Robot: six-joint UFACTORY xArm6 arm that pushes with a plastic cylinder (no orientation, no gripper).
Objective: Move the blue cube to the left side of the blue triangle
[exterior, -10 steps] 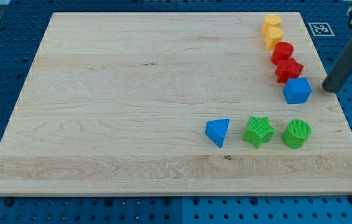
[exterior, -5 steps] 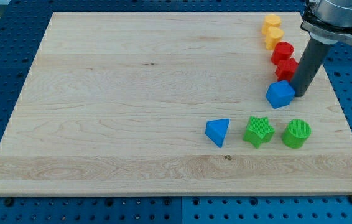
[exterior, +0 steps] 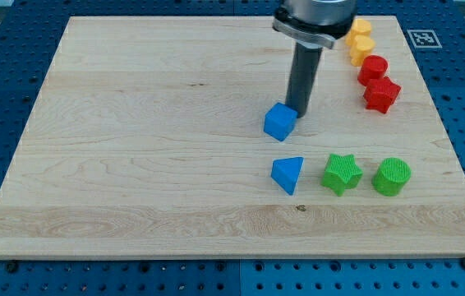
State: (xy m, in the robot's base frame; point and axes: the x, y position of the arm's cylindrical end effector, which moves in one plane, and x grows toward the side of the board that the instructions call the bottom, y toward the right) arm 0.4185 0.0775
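The blue cube (exterior: pixel 279 122) is found near the middle of the worktop (exterior: pixel 134 123), just above the blue triangle (exterior: pixel 287 174) and set apart from it by a narrow strip of bare wood. It is not yet on the triangle's left: it lies over it, a little toward the view's left. The tip (exterior: pixel 298 113) is set against the cube's upper right corner, touching or very nearly so, a placing from which a push toward the view's left and bottom would follow. It is judged that the cube must be carried further left and then down, past the triangle's left corner, and that a push straight down from here would risk knocking the triangle.

The rod is held upright over the worktop, with its collar at the view's top edge and its lower end resting at the surface. Nothing is grasped, since the end effector is a plain rod with no jaws to open or close; the cube is only pressed from the side.

The other blocks are left out of the way: a green star (exterior: pixel 341 173) and a green cylinder (exterior: pixel 391 176) in a row to the triangle's right, and two red blocks (exterior: pixel 377 81) and two yellow blocks (exterior: pixel 360 41) stacked in a line near the top right corner.
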